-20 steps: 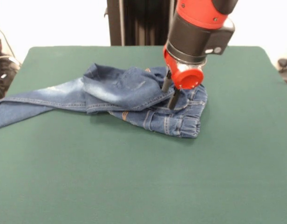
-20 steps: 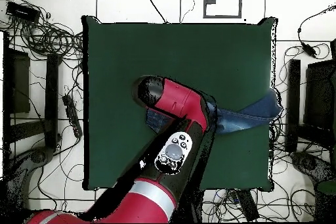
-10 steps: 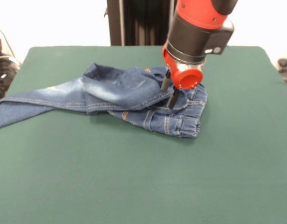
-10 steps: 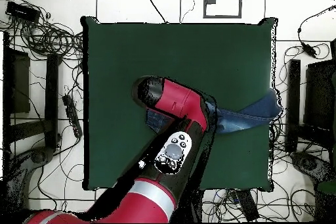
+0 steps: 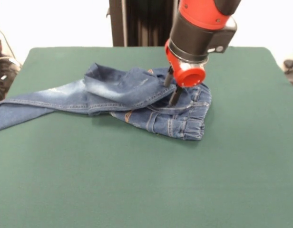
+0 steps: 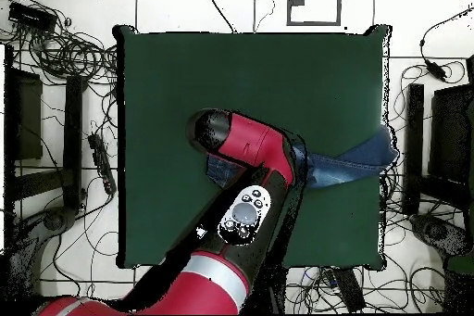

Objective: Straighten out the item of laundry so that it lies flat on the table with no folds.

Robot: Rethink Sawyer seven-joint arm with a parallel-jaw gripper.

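- Your claw (image 5: 172, 89) has shifted slightly over the last second; its 2 dark fingers (image 5: 175, 95) stand apart, tips at the crumpled blue denim jeans (image 5: 137, 102).
- Jeans lie bunched mid-tabletop (image 5: 137, 180), 1 leg trailing off the dark green felt edge.
- The folds remain.

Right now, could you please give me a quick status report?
Tool down on crumpled blue denim jeans, fingers apart. One leg off green felt table edge. Nothing in the way.
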